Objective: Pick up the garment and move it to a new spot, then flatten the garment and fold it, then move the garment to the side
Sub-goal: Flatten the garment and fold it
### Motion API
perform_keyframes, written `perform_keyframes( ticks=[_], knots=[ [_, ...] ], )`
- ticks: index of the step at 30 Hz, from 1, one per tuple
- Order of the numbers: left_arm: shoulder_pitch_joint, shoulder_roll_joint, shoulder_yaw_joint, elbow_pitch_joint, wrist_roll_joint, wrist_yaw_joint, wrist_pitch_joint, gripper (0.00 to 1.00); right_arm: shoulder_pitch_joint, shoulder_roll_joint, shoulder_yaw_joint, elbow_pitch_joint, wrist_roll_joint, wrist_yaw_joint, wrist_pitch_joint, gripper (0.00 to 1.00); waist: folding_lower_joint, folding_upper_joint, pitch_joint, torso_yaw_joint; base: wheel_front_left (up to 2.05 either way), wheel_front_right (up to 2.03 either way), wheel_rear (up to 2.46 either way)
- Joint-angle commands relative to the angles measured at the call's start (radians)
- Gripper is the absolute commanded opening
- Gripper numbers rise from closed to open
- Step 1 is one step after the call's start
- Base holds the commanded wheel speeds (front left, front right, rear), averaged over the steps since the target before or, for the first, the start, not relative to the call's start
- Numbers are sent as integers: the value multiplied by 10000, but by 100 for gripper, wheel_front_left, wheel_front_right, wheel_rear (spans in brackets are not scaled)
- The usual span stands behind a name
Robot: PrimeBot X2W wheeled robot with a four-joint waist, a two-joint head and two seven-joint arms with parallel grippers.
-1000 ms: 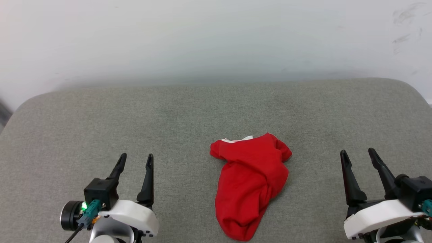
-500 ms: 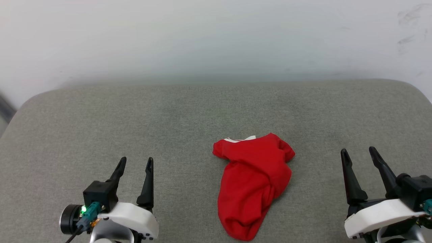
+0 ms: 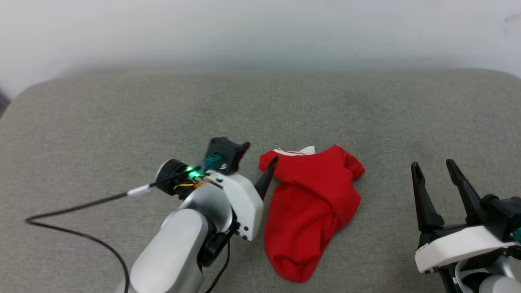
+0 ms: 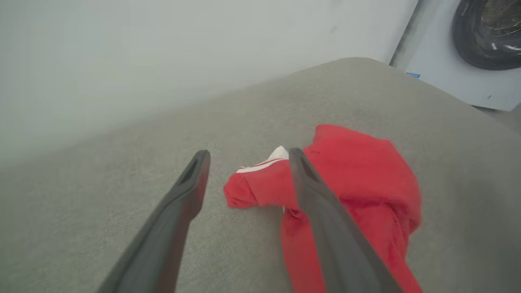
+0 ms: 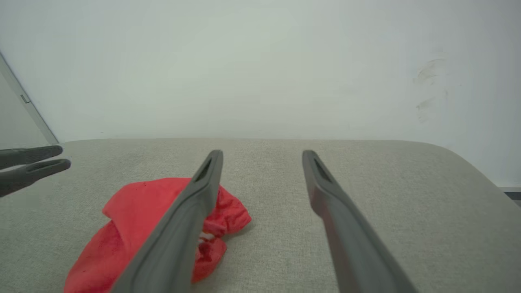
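Garment [image 3: 311, 211] lies bunched, long axis running near-to-far, wide end far; left gripper [image 4: 246, 156] and right gripper [image 3: 432, 163] jaws released.

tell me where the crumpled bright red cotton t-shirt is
The bright red T-shirt lies right of centre in the head view on the grey fabric surface, the left gripper by its far-left corner.

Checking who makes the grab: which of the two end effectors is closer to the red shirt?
The left end effector, open right at the garment's white-trimmed corner; the right end effector sits well apart, off the garment's right side.
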Motion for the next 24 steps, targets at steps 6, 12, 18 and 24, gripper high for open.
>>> perform_keyframes(
  ticks=[6, 12, 18, 24],
  knots=[
    [-649, 46, -907, 1139, -433, -470, 1759, 100, -327, 11, 84, 211, 142, -5, -172, 100, 0, -1, 671, -434, 0, 0, 0],
    [-868, 142, -1837, 1969, -820, -611, 2864, 100, -500, 13, 161, 449, 273, -5, -357, 100, 0, -1, 925, -683, 0, 0, 0],
    [-984, 353, -3012, 2747, -1732, -633, 4157, 40, -664, 10, 243, 689, 375, -7, -532, 100, 0, -1, 1029, -937, 0, 0, 0],
    [-1636, 705, -3058, 2682, -1876, -595, 3162, 0, -604, 12, 117, 813, 438, -5, -627, 100, 0, -1, 982, -926, 0, 0, 0]
  ],
)
